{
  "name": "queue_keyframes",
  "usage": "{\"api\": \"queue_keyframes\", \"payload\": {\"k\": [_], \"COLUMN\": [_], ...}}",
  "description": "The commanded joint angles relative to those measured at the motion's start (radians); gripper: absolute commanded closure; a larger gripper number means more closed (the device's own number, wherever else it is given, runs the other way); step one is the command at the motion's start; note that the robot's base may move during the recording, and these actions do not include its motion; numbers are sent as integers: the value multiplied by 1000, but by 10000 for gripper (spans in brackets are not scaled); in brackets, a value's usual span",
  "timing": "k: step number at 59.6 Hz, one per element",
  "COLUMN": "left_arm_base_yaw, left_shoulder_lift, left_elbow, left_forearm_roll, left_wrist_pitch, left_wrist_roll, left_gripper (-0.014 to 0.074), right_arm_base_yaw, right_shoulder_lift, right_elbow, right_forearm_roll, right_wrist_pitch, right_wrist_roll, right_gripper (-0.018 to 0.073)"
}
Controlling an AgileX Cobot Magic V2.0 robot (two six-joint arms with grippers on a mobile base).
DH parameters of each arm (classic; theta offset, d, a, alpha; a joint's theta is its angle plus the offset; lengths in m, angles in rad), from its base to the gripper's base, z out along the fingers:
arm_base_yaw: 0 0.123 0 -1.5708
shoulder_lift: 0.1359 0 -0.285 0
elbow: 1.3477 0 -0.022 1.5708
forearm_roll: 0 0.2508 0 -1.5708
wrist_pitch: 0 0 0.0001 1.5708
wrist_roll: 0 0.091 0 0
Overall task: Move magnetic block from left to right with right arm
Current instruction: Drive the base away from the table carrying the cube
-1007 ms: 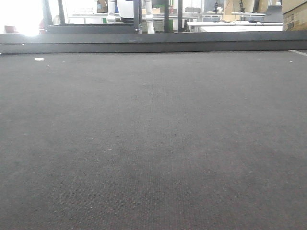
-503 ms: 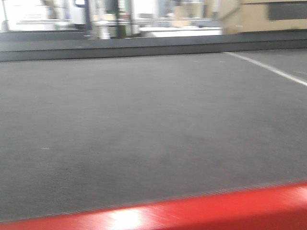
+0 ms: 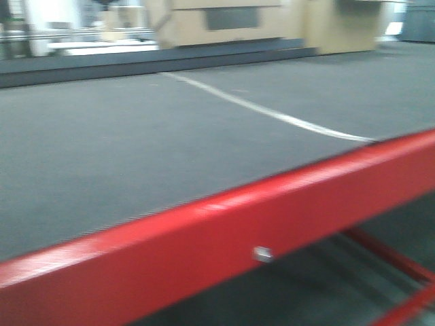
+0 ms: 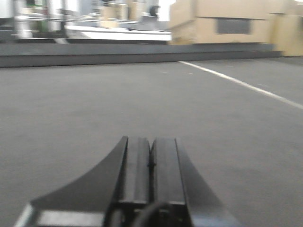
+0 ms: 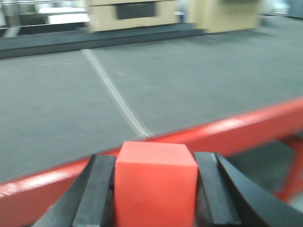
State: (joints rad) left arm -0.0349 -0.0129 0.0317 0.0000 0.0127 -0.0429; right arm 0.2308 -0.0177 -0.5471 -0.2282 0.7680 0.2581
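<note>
- Three views, and only the right wrist one shows the magnetic block (image 5: 155,189). It is a plain red cube clamped between the two dark fingers (image 5: 97,189) of my right claw (image 5: 154,160), with a finger against each side face.
- The left wrist view alone shows my left claw (image 4: 150,142). It is clenched, its fingers pressed flat against each other, and it sits low over the grey mat (image 4: 71,109), aimed at the far side.
- The front view catches neither claw. It gives the lie of the table: the mat, a white line (image 3: 272,111) slanting across it, and the red rail (image 3: 204,238) along the near edge. A small silver bolt head (image 3: 262,254) sits on the rail's face.
- My right claw points roughly level toward the far side. The red rail crosses the view beyond the cube, and the mat lies farther on. I cannot tell how high the cube hangs.
- In the right wrist view the white line meets the rail just behind the cube.
- Thinner red bars (image 3: 387,255) of the frame run below the rail on the right.
- A low dark ledge (image 4: 118,54) borders the mat's far side, with cardboard boxes (image 4: 227,23) behind it.
- The mat spreads flat and wide on both sides of the white line, out to that ledge.
</note>
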Motion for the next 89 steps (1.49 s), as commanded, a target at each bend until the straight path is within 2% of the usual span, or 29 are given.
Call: {"api": "queue_keyframes", "payload": {"k": [1,89], "left_arm_base_yaw": [1,1], "left_shoulder_lift": [-13,-13], "left_elbow": [10,10], "left_forearm_roll": [0,0], "left_wrist_pitch": [-88,-88], "left_wrist_roll": [-4,-4], "left_gripper": [713,713], "right_arm_base_yaw": [-5,-5], "right_shoulder_lift": [4,4], "right_elbow": [-26,-26], "right_forearm_roll": [-25,-25], "right_wrist_pitch": [-92,-92], "right_wrist_roll": [-9,-9], "right_gripper": [334,334]}}
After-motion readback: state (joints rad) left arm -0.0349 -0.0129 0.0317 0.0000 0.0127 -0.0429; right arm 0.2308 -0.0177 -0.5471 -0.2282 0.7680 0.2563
